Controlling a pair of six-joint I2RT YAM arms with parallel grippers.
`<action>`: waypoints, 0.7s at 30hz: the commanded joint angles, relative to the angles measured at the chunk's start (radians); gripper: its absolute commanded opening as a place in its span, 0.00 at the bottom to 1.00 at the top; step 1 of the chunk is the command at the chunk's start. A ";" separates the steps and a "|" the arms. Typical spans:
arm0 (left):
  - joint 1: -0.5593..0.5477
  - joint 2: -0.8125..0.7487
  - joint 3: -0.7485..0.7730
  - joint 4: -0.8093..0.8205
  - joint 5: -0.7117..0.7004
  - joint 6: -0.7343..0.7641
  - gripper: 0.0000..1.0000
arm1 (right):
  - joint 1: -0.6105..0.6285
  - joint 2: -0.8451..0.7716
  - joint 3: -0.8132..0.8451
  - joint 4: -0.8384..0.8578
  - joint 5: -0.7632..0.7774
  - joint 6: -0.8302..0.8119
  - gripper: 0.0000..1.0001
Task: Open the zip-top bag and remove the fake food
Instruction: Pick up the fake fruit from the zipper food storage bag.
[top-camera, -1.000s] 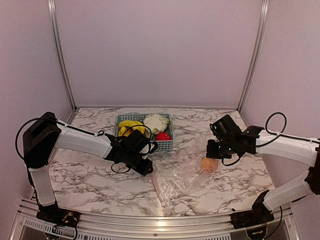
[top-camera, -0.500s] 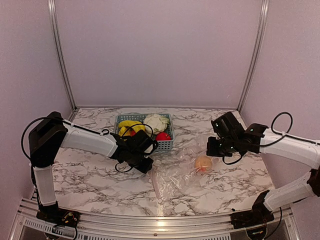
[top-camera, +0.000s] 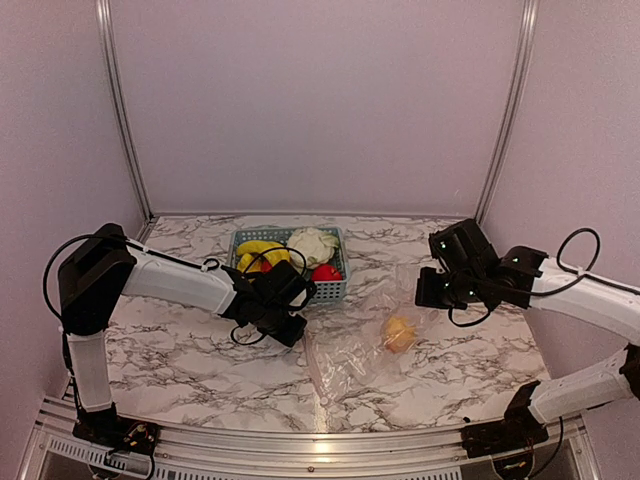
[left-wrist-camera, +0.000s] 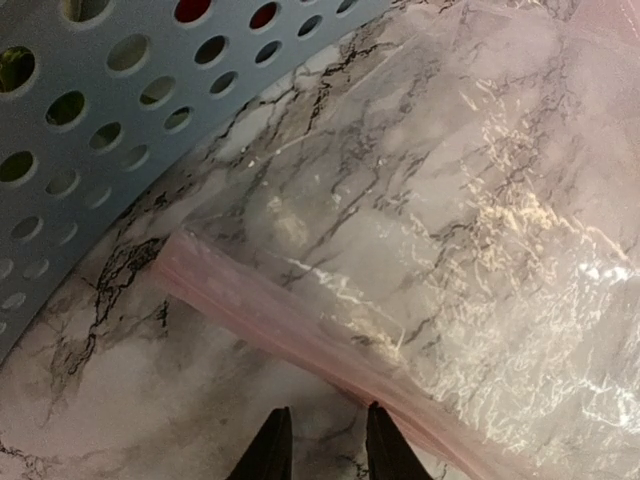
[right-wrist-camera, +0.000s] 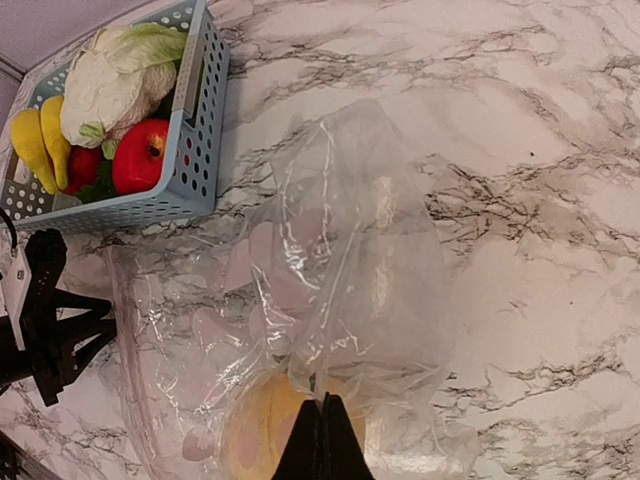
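The clear zip-top bag (top-camera: 350, 358) lies crumpled on the marble, its pinkish zipper strip (left-wrist-camera: 270, 315) toward the left arm. One orange-yellow piece of fake food (top-camera: 400, 333) sits inside the bag (right-wrist-camera: 340, 250), showing through the plastic (right-wrist-camera: 255, 440). My right gripper (right-wrist-camera: 324, 405) is shut on a fold of the bag's far end and holds it raised just above that fruit. My left gripper (left-wrist-camera: 322, 425) is low over the marble just short of the strip, slightly open with only bare marble between its fingers. In the top view it (top-camera: 293, 335) sits at the bag's left corner.
A light blue slotted basket (top-camera: 335, 290) stands behind the bag, holding yellow bananas (top-camera: 258, 248), a white cauliflower (top-camera: 312, 243) and a red apple (top-camera: 325, 272). Its wall (left-wrist-camera: 90, 150) is close to the left gripper. Metal frame posts stand at the back corners.
My right gripper has risen. The fruit has slid leftward inside the bag. My left gripper shifted slightly toward the basket, then held still.
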 joint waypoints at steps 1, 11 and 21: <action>0.000 0.001 -0.008 -0.052 0.012 0.001 0.27 | 0.013 -0.003 0.008 -0.001 0.032 0.032 0.00; 0.008 -0.172 -0.090 -0.044 0.135 0.017 0.27 | 0.012 0.043 -0.049 0.050 0.028 0.062 0.00; -0.040 -0.130 -0.038 0.011 0.214 0.020 0.26 | 0.013 0.054 -0.018 0.058 0.021 0.051 0.00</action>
